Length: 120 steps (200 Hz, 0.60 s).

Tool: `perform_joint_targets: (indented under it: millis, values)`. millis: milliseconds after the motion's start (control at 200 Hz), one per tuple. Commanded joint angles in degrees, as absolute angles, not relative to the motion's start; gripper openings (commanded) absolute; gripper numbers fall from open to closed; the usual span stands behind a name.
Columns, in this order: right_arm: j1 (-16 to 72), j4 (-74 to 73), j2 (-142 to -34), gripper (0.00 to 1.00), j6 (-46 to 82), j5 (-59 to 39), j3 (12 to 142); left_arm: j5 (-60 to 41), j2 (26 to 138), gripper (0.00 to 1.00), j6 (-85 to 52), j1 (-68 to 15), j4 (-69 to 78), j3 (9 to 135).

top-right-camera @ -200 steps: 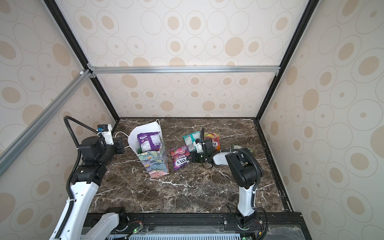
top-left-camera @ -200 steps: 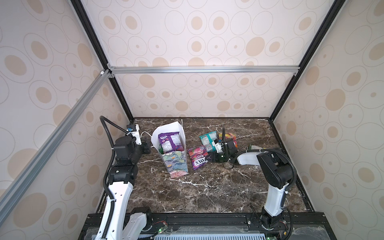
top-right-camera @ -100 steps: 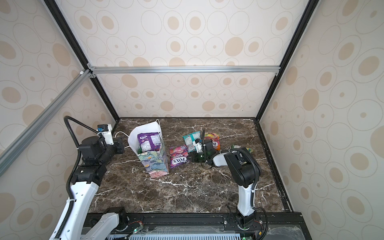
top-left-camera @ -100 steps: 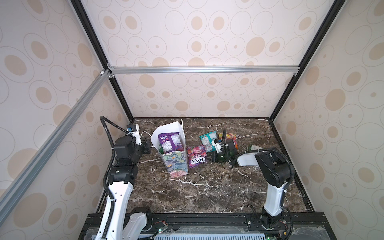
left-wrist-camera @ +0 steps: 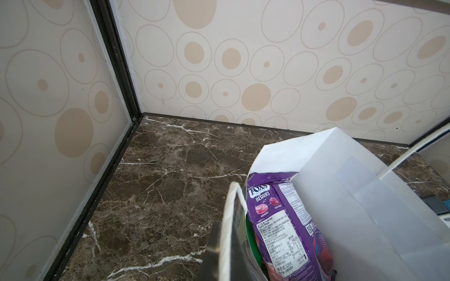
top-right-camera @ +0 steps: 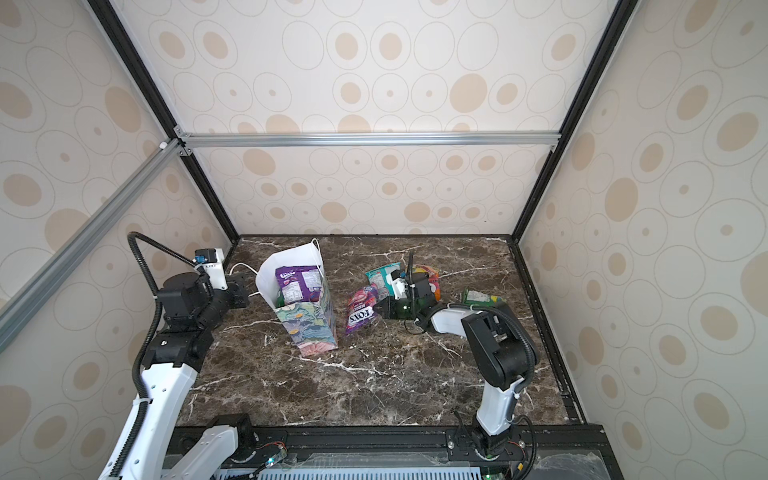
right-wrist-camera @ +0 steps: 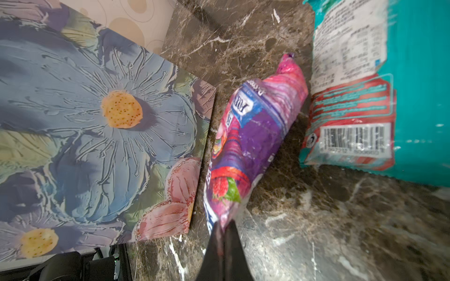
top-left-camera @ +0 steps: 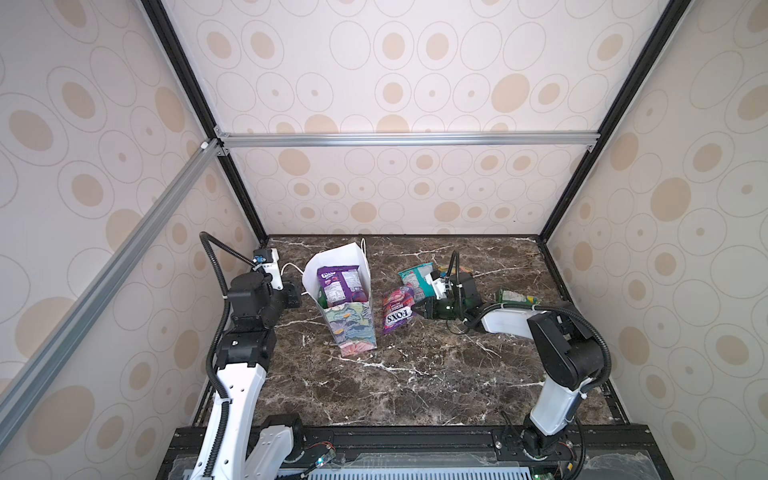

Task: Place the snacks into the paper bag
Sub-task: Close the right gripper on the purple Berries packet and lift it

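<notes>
Newly closed, the right fingers (right-wrist-camera: pixel 235 245) clamp the pink-red packet (top-left-camera: pixel 398 309) by its edge, mid-frame on the tabletop (top-left-camera: pixel 415 374) just right of the paper bag (top-left-camera: pixel 353 328), whose cord handle the left fingers (left-wrist-camera: pixel 213 250) are at. With the grasp apparently made, the next move is a lift over the bag's open mouth.
</notes>
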<state>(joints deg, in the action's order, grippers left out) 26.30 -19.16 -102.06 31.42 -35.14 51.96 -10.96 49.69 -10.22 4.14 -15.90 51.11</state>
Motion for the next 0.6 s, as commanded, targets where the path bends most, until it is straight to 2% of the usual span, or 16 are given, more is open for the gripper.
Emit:
perform_joint_targets:
  millis: [0,595]
  values:
    - [26.7,-16.4,-97.6,0.0,29.0,-35.6,54.0,-11.1,49.0,0.0,-9.2,4.6,-15.4,51.5]
    - [30.1,7.6,-83.6,0.0,16.0,-30.8,65.2,-11.9,48.6,0.0,-9.5,4.5,-15.0,51.4]
